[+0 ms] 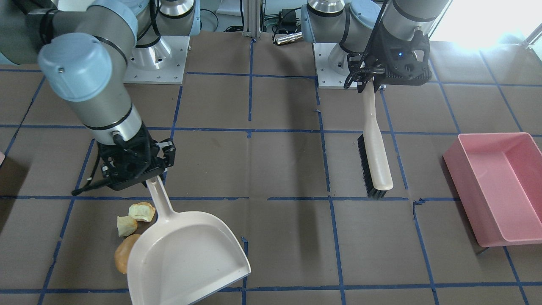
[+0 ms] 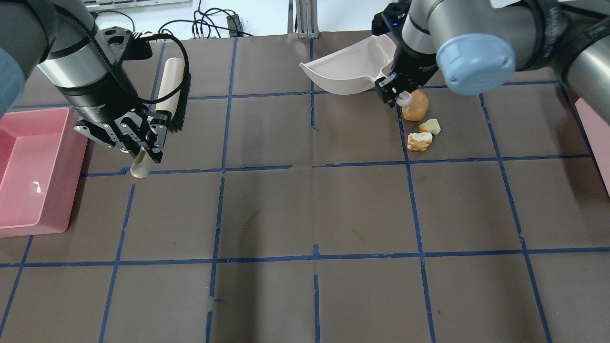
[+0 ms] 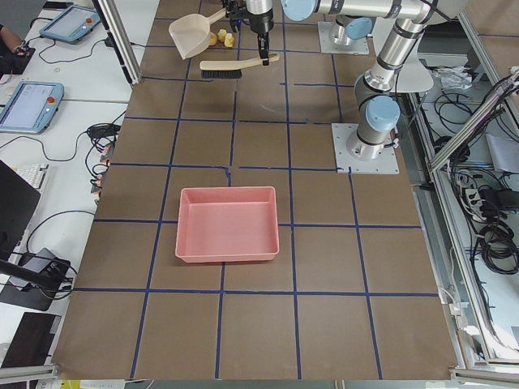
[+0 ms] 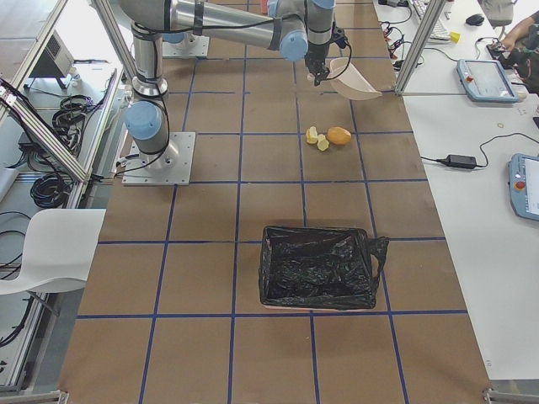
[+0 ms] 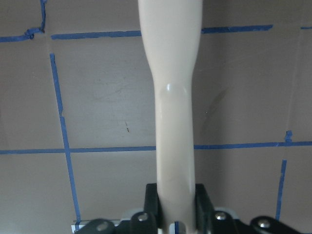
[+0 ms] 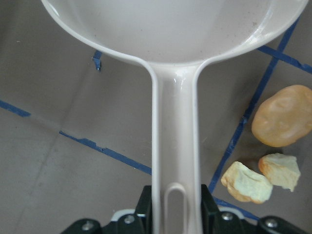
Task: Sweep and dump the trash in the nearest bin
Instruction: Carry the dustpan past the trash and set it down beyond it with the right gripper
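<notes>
Brown table (image 2: 305,214): near its far edge the right gripper (image 2: 397,94) clamps the dustpan (image 2: 348,71) beside the trash (image 2: 414,105); the left gripper (image 2: 143,155) clamps the brush (image 2: 169,85), well apart. Sweeping seems not begun; next, probably, brush crosses over.

Brown blue-taped table (image 2: 362,209), white chair (image 4: 50,244), perhaps bright window (image 1: 474,21)

On the table's left side the brush (image 2: 171,90), gripped at its handle by the left gripper (image 2: 143,155), points toward the far edge, with a bin (image 2: 24,190) just left of it. Far right, the right gripper (image 2: 398,93) holds the dustpan (image 2: 343,71), and the trash sits just right of its handle: the large lump (image 2: 415,105) farthest, the two chunks (image 2: 430,126) nearer. A second bin (image 4: 316,269) stands well apart at the right end.
</notes>
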Robot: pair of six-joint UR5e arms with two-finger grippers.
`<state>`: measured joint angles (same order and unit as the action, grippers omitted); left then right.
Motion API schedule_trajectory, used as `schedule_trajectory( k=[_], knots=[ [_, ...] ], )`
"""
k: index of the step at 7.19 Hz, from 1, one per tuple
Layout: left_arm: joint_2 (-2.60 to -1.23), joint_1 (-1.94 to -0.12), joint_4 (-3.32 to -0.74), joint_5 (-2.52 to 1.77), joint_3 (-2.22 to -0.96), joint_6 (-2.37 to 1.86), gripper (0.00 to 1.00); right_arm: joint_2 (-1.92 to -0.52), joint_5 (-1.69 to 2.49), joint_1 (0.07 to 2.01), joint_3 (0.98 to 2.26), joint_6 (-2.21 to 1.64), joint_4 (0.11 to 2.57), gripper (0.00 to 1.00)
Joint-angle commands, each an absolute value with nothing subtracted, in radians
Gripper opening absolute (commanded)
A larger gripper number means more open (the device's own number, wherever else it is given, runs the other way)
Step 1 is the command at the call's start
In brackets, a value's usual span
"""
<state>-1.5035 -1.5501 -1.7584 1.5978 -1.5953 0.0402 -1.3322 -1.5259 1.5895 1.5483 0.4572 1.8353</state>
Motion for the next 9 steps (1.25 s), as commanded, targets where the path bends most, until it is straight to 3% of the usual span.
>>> schedule_trajectory(
  k=[1,6,9],
  knots=[
    [-1.505,-1.546,-1.759,1.594,-1.592,0.044,0.00,-1.364,-1.577,1.441,1.528,0.650,1.749,0.00],
    [-1.503,-1.551,-1.764,1.600,-1.594,0.044,0.01,-1.358,-1.606,1.116,1.536,1.369,1.802,0.00],
    [-1.500,-1.549,-1.773,1.598,-1.592,0.051,0.01,-1.270,-1.661,1.077,1.531,1.749,1.894,0.00]
  ],
)
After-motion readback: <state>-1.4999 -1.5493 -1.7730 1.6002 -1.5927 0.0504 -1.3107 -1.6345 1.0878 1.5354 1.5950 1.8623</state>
